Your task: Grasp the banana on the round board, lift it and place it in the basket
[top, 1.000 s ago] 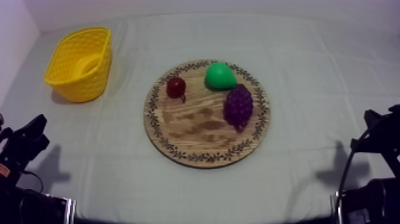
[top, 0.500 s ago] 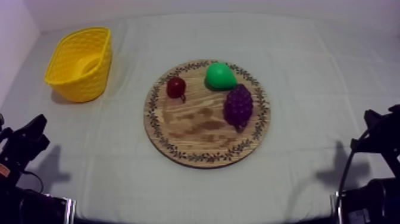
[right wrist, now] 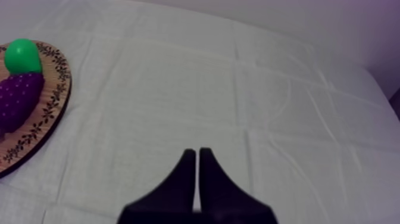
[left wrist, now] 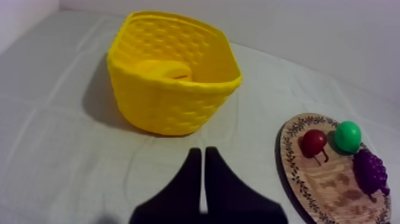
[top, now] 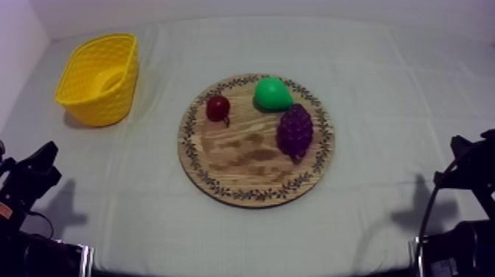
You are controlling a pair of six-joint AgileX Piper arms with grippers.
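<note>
Top view, first speaker: what is laid out on the bench [top: 383, 88]?

Second speaker: a round wooden board [top: 243, 166] with a patterned rim is seen at the middle of the grey-white cloth; three toy fruits are carried on its far half; a small red fruit [top: 218, 107] is set at one side, a green pear [top: 272, 93] beside it near the far rim, and a purple bunch of grapes [top: 295, 130] just in front of the pear; a yellow basket [top: 88, 107] is placed well apart from the board, at the far left corner.

First speaker: where is the banana found?

Second speaker: a pale yellow curved form, taken to be the banana [top: 112, 78], is seen lying inside the basket; it is seen there from the left wrist view too.

First speaker: how are the arms and pincers held?

Second speaker: the left arm [top: 29, 184] and right arm [top: 468, 173] are kept low at the near edges; the left pincer [left wrist: 200, 150] is pressed together into a narrow wedge over bare cloth, in front of the basket, nothing being gripped; the right pincer [right wrist: 195, 152] is likewise pressed together over bare cloth, the board's edge with the pear and grapes lying well off to its side.
</note>
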